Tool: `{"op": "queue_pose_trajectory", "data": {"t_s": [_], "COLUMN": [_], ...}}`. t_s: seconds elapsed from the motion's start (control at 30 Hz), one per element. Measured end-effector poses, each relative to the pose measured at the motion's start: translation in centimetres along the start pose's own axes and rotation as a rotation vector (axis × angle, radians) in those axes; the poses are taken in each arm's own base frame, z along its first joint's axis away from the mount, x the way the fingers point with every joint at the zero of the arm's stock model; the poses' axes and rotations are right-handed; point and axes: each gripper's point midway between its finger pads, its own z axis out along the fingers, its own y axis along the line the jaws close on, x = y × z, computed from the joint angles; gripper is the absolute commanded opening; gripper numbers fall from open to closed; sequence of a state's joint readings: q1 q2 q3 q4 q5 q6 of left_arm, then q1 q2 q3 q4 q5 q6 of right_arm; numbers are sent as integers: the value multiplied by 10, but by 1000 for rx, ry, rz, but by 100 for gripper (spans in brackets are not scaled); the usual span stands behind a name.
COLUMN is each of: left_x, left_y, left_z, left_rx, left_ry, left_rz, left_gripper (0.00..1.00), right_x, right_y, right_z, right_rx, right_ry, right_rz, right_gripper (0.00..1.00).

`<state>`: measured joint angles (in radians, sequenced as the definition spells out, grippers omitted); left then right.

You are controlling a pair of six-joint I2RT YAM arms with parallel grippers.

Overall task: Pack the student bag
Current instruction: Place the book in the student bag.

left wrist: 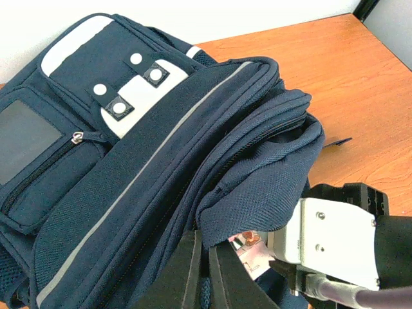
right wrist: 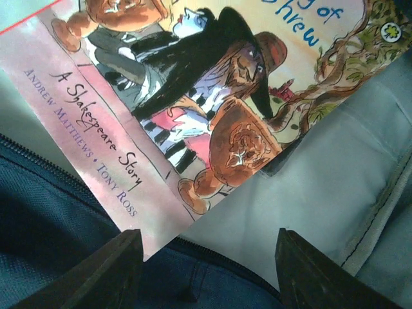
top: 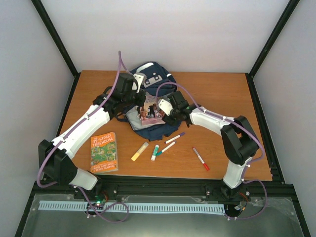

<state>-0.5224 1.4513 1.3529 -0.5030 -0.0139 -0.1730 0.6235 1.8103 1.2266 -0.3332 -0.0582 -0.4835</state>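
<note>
Lying on the table (top: 222,98) at the middle of its far edge, the bag (top: 153,69) is navy with thin pale stripes and a white patch on the front pocket. Its main compartment gapes toward the near edge. Left claw (left wrist: 203,257): fingers pressed together, pinching a fold of the bag's fabric at the rim of the opening, with cloth bunched just above the tips. Right claw (right wrist: 206,257): fingers spread with nothing between them, hovering over the pale lining at the mouth of the bag, close to the lower corner of a picture book (right wrist: 193,96). Whether it touches the book cannot be told. The cover reads "A Shakespeare Story" on a pink band along one edge. The book lies tilted, partly inside the opening, on the grey lining. Loose on the table between the bag and the near edge:
an orange paperback (top: 104,152) toward the near left corner, flat, cover up; a yellow stick (top: 139,151) just right of it; a green-capped marker (top: 155,153) and a teal pen (top: 166,148) side by side, nearly touching; a purple pen (top: 175,138) near the bag's lower edge; a red pen (top: 201,159) apart, toward the right.
</note>
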Motion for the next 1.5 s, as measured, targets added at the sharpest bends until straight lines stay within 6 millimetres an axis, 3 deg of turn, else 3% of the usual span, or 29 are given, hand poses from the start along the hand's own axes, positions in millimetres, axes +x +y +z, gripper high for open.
{"op": "queue_pose_trajectory", "data": {"t_s": [0.23,0.6,0.93,1.2,1.5], "left_x": [0,1,1,1,0], "left_y": [0,0,1,1,2], "left_z": [0,-1,-3,-3,-3], "left_rx": [0,-1,-1,-2,-5], "left_ry": [2,4,2,3,3], "left_rz": [0,-1,-1,-2,-6], "left_gripper": [1,1,1,1,1], "right_x": [3,21,6,-3,-5], "right_y": [5,24,-3,-26,-38], "right_z": [2,35,42,60,62], "right_rx": [-19,-79,61,161,229], "right_ry": [7,63,62,72,73], "right_rz": [-31,-59,-51,-51,-50], "right_gripper": [63,65,53,52,50]}}
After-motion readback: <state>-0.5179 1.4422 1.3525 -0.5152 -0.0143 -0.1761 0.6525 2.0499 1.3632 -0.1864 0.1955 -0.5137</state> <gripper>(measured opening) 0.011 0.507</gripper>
